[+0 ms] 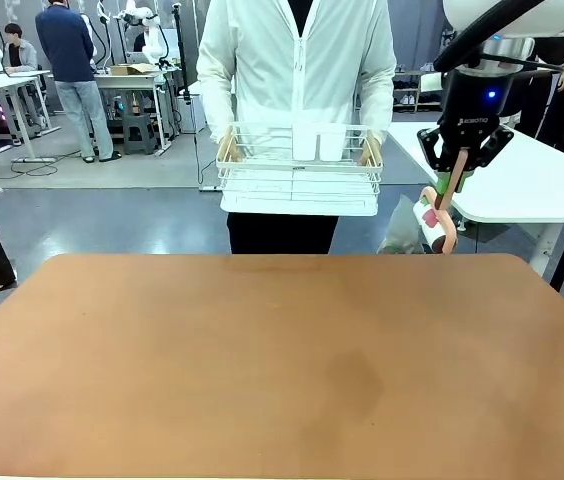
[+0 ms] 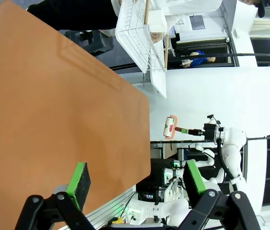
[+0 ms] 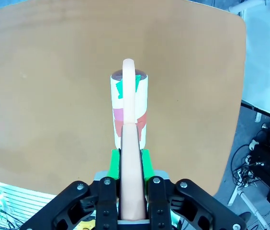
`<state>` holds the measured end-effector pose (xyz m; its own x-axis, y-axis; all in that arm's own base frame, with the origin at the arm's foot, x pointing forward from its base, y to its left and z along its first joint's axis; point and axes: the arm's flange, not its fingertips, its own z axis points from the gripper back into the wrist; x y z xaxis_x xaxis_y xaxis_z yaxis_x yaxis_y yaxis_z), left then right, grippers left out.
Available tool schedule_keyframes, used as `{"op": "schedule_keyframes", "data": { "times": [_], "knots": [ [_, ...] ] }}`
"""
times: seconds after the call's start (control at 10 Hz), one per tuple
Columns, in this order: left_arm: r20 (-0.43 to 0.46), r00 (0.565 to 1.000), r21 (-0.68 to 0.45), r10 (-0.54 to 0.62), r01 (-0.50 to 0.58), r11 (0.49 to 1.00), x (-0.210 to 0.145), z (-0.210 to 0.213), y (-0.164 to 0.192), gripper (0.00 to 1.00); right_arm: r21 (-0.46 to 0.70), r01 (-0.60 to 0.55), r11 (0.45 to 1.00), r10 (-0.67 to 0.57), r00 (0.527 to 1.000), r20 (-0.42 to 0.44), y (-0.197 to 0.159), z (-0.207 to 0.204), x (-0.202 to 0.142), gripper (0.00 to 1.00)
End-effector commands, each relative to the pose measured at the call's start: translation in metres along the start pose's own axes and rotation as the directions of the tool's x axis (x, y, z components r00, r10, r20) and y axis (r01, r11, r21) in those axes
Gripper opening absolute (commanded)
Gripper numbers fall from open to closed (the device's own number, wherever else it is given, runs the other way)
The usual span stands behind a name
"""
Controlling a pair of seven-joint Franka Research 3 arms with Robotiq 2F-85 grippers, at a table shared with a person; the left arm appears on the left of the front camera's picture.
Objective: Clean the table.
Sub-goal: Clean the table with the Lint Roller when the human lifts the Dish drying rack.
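Wire rack (image 1: 299, 170) held up by person across the table; right gripper's jaws clamped on lint roller (image 1: 432, 215) handle; left gripper (image 2: 136, 179) gapes wide, empty.

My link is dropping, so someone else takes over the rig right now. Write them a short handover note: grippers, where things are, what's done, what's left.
The right gripper is shut on the handle of the lint roller, which hangs in the air over the near part of the table, not touching it.
The left gripper is open and holds nothing, by the table's edge.
The table top is bare. The person at the far side holds the white wire rack clear of it.
Done: rack off the table, roller in grip.
Left: probably lower the roller and run it over the top. Whether any part is already rolled can't be told.
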<state>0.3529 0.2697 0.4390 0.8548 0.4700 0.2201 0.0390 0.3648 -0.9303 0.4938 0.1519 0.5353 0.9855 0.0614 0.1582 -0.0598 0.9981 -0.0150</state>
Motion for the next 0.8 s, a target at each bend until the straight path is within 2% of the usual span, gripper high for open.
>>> {"op": "schedule_keyframes", "data": {
  "times": [0.0,0.7],
  "knots": [
    [0.011,1.0,-0.03,0.004,-0.004,1.0,0.001,0.0027,-0.0016,1.0,-0.025,0.025,0.999,-0.025,1.0,-0.003,0.0006,0.0019,0.0035,0.21],
    [0.011,1.0,-0.03,0.004,-0.004,1.0,0.001,0.0027,-0.0016,1.0,-0.025,0.025,0.999,-0.025,1.0,-0.003,0.0006,0.0019,0.0035,0.21]
  ]
}}
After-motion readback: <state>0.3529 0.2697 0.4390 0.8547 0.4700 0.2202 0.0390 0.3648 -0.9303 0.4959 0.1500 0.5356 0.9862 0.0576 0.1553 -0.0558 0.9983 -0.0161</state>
